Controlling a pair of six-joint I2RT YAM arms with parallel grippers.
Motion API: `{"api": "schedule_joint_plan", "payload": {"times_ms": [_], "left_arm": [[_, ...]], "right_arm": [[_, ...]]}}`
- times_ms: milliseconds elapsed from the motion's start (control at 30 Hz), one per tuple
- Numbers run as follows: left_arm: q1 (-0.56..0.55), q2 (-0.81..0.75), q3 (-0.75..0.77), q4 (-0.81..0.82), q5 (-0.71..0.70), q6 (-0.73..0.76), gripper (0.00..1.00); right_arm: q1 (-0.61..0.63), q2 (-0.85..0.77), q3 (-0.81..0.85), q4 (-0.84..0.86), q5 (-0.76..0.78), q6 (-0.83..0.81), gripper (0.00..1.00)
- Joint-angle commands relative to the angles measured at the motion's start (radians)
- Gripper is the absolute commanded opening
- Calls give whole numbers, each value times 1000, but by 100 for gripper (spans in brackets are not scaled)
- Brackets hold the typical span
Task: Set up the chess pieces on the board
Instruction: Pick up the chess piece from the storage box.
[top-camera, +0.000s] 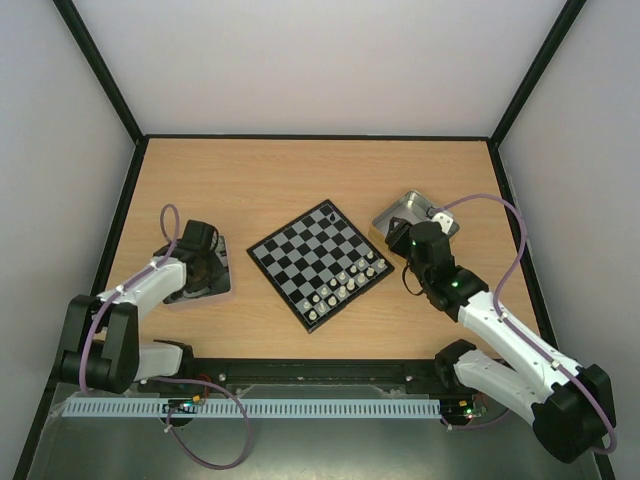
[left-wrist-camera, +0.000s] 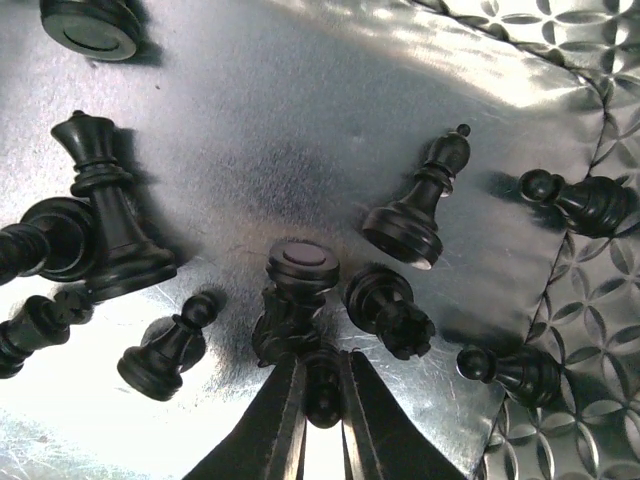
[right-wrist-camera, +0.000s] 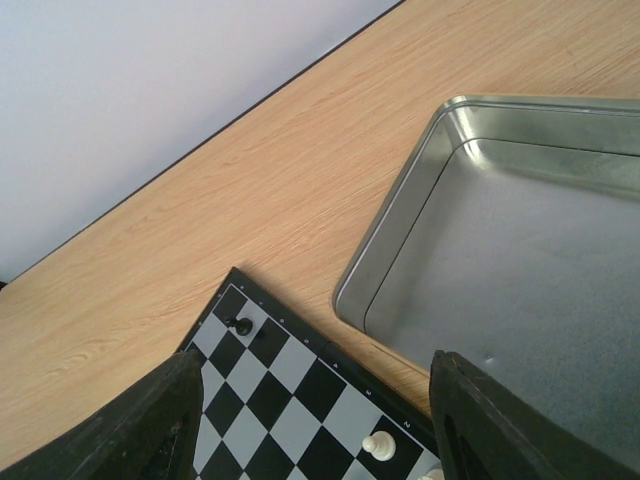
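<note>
Found left gripper (left-wrist-camera: 320, 365) clamped on a black piece (left-wrist-camera: 322, 395) in the tin (left-wrist-camera: 300, 120); right gripper (right-wrist-camera: 312, 405) agape, empty; lift straight, clear of neighbouring pieces (left-wrist-camera: 385, 310); confirm hold before board (top-camera: 300, 245).

Tight quarters in the left tin (left-wrist-camera: 300, 110): the left gripper (left-wrist-camera: 322, 400), pinched on a black piece (left-wrist-camera: 322, 385), has a rook (left-wrist-camera: 392, 312) just right of its tips, a pawn (left-wrist-camera: 165, 350) off to the left and a toppled piece (left-wrist-camera: 300, 268) dead ahead. On the board (top-camera: 300, 250), white pieces (top-camera: 345, 285) crowd the near-right edge, and the middle squares lie open.
</note>
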Motion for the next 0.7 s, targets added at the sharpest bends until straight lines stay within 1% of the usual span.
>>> {"api": "schedule_joint_plan", "payload": {"times_ms": [0, 200, 367, 533, 667], "left_arm": [[6, -14, 0, -19, -12, 9, 10], [6, -114, 68, -103, -29, 9, 10], [6, -170, 148, -163, -2, 26, 11], [-27, -169, 228, -152, 89, 53, 12], [-114, -103, 296, -129, 135, 74, 14]], "right_arm": [[-4, -19, 14, -5, 37, 2, 61], [-3, -33, 13, -5, 44, 1, 61], [-3, -39, 11, -2, 49, 3, 61], [-4, -46, 6, -5, 55, 9, 61], [-4, -52, 6, -13, 68, 13, 61]]}}
